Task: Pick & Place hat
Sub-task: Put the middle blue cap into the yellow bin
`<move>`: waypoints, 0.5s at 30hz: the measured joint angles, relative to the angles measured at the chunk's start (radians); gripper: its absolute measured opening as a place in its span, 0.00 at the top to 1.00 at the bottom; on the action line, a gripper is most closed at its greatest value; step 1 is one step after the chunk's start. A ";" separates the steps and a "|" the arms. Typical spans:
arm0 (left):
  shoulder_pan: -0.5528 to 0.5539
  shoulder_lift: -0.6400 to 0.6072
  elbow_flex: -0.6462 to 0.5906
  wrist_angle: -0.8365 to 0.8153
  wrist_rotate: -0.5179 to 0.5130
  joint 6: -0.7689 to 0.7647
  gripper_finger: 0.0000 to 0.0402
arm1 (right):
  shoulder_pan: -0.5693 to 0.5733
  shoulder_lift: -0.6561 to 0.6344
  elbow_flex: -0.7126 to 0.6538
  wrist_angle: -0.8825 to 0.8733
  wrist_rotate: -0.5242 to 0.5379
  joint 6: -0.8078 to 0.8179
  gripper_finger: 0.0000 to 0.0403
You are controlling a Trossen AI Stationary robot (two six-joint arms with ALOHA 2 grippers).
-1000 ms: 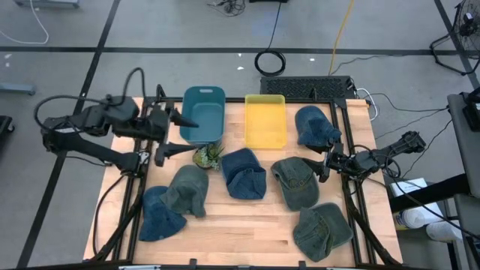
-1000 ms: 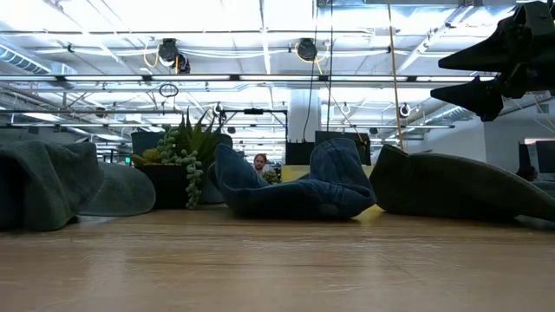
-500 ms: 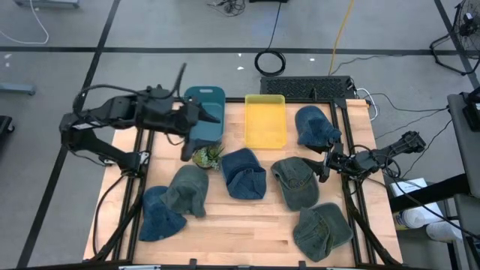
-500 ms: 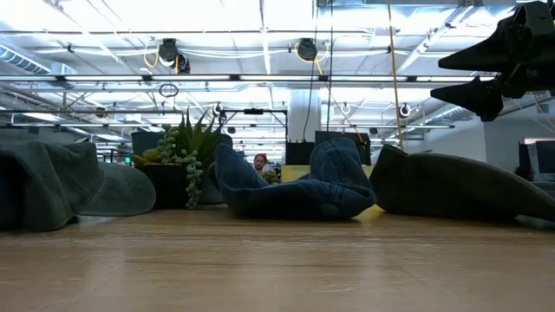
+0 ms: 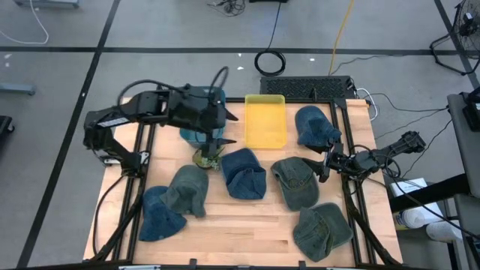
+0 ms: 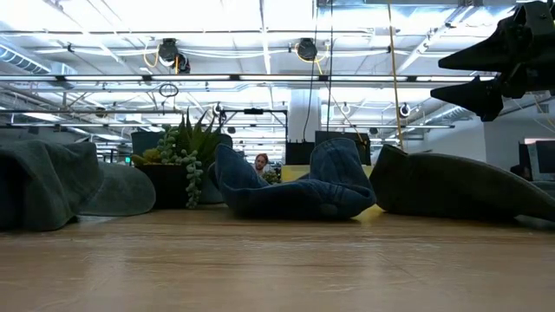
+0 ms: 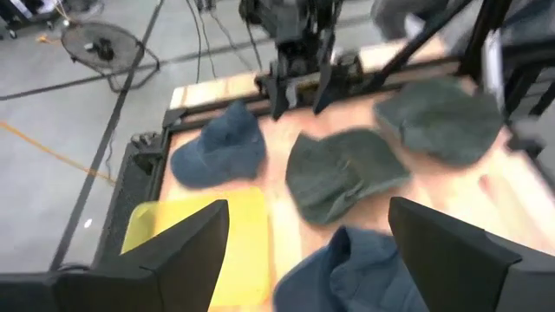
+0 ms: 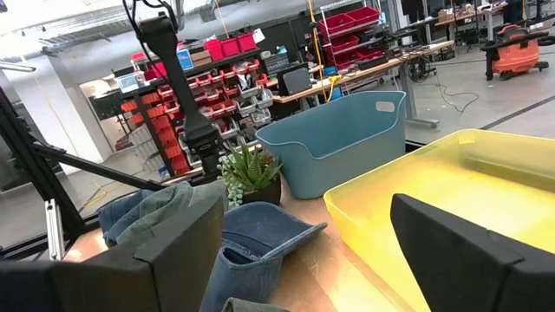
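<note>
Jaws of both grippers spread, empty; blue hat (image 5: 243,173) crumpled (brim sticking out) mid-table.

High view looks straight down, low view level across the table (image 5: 247,217); both share the potted plant (image 6: 182,160).

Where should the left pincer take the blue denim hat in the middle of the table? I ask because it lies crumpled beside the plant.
Best from straight above, on the raised fold of the blue denim hat: in the low view two humps stand up, easy to pinch. The open left pincer hovers by the small potted plant, so come in on the side away from it.
</note>
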 joint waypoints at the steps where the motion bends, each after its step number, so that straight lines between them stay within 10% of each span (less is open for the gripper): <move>1: 0.000 0.014 0.014 -0.005 -0.012 0.017 0.19 | 0.000 0.000 0.000 0.000 0.000 0.000 0.21; 15: -0.045 0.067 0.031 -0.230 -0.162 0.336 0.18 | 0.000 0.000 0.000 -0.002 0.000 0.000 0.21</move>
